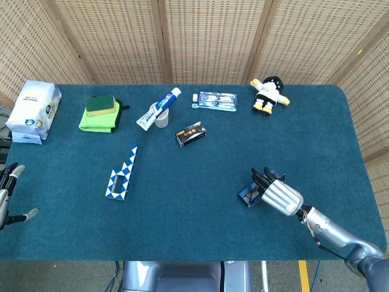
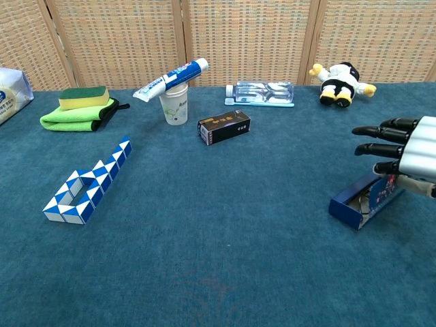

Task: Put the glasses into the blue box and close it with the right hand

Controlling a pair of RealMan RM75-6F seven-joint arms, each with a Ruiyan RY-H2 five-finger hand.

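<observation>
The blue box [image 1: 249, 193] lies on the teal table at the front right, open, its open side facing up in the chest view [image 2: 360, 203]. A dark glasses frame [image 2: 372, 197] shows inside it. My right hand [image 1: 277, 193] hovers over the box's right end with its fingers [image 2: 380, 146] stretched out and apart, pointing left. The underside of the hand meets the box's printed flap [image 2: 390, 185]; whether it grips the flap is hidden. My left hand [image 1: 8, 194] sits at the table's far left edge, holding nothing, its fingers apart.
A blue-white folding puzzle [image 1: 121, 173] lies left of centre. Along the back are a black carton [image 1: 191, 134], a cup with toothpaste [image 1: 160, 112], a clear case [image 1: 214, 100], a plush toy [image 1: 269, 95], a sponge on green cloth [image 1: 100, 113] and a tissue pack [image 1: 34, 111].
</observation>
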